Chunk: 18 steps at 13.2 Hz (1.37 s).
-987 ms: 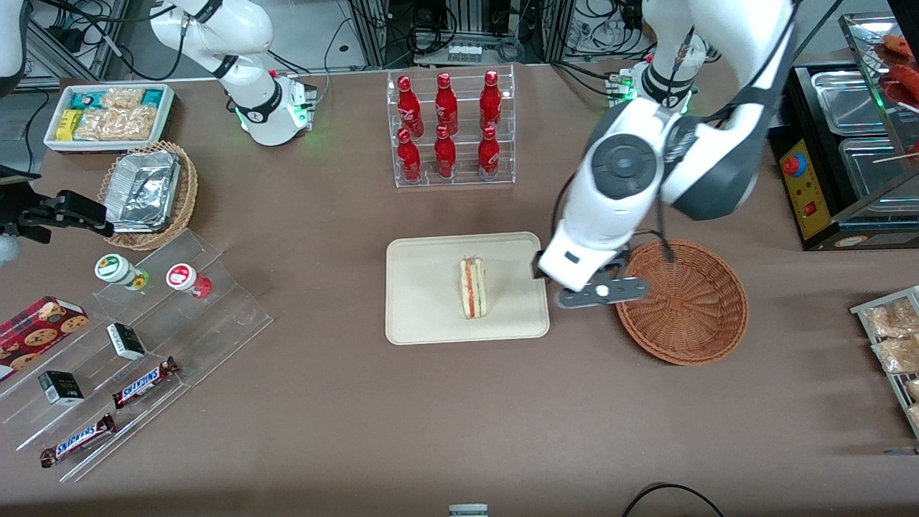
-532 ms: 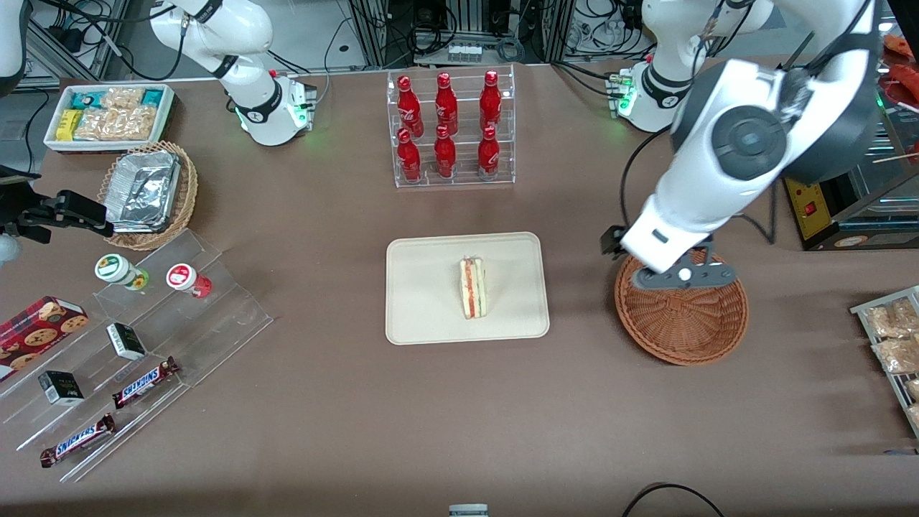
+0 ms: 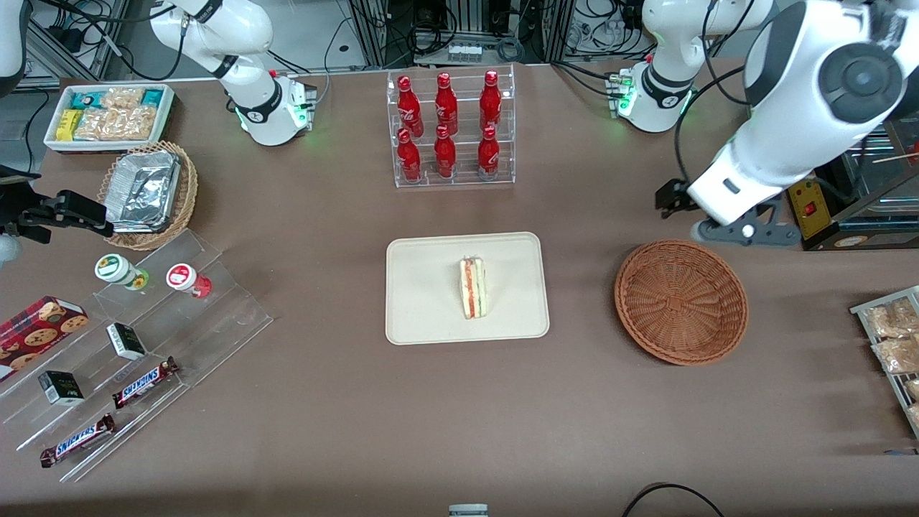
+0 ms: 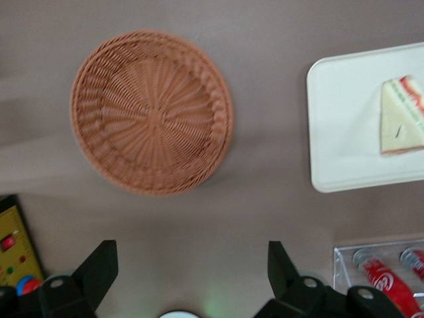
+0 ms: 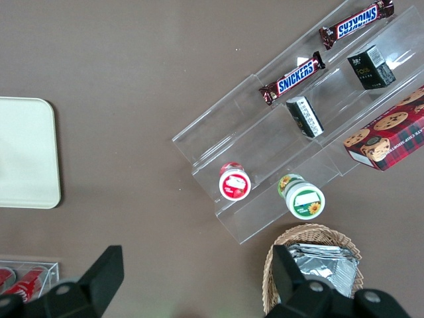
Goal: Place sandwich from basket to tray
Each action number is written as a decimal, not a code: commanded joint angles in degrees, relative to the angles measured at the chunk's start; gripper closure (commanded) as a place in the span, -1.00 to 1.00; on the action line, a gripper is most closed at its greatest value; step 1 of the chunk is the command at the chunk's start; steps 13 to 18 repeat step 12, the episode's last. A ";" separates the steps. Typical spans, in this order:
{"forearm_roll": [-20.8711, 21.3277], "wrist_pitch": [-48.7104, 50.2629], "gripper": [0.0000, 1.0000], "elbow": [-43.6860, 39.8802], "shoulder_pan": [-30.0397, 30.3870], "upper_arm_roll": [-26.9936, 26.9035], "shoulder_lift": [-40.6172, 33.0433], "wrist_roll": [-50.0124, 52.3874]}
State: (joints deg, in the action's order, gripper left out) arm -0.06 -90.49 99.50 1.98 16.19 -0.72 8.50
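The sandwich (image 3: pixel 472 289) (image 4: pixel 401 116), a pale wedge with red and green layers, lies on the cream tray (image 3: pixel 423 287) (image 4: pixel 344 119) at the table's middle. The round reddish-brown basket (image 3: pixel 680 301) (image 4: pixel 152 112) sits beside the tray toward the working arm's end, with nothing in it. My left gripper (image 3: pixel 721 215) (image 4: pixel 191 255) hangs high over bare table, farther from the front camera than the basket. It is open, with nothing between its black fingers (image 4: pixel 99 265).
A clear rack of red bottles (image 3: pixel 449 129) (image 4: pixel 387 275) stands farther back than the tray. A black box with a yellow panel (image 3: pixel 808 194) (image 4: pixel 13 245) is close to the gripper. A wire rack of snack packets (image 3: pixel 890 337) sits at the working arm's table end.
The left gripper has swung away from the tray's edge, passed over the basket and risen toward the working arm's end. The sandwich stays on the tray.
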 commanded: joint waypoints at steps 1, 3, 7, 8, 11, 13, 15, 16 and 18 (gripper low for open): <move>-1.26 1.37 -1.00 1.66 1.88 -0.55 -3.31 -1.82; -1.35 2.59 -1.00 1.22 3.03 -0.81 -3.58 -1.91; -1.44 2.77 -1.00 -2.19 3.03 -5.02 -2.36 -3.74; -1.35 2.77 -1.00 -3.95 2.95 -5.46 -1.05 -4.88; -0.74 3.21 -1.00 -8.62 2.77 -5.55 1.78 -4.98; -0.65 3.39 -1.00 -8.97 2.77 -5.56 1.78 -4.98; -0.65 3.39 -1.00 -8.97 2.77 -5.56 1.78 -4.98; -0.65 3.39 -1.00 -8.97 2.77 -5.56 1.78 -4.98; -0.65 3.39 -1.00 -8.97 2.77 -5.56 1.78 -4.98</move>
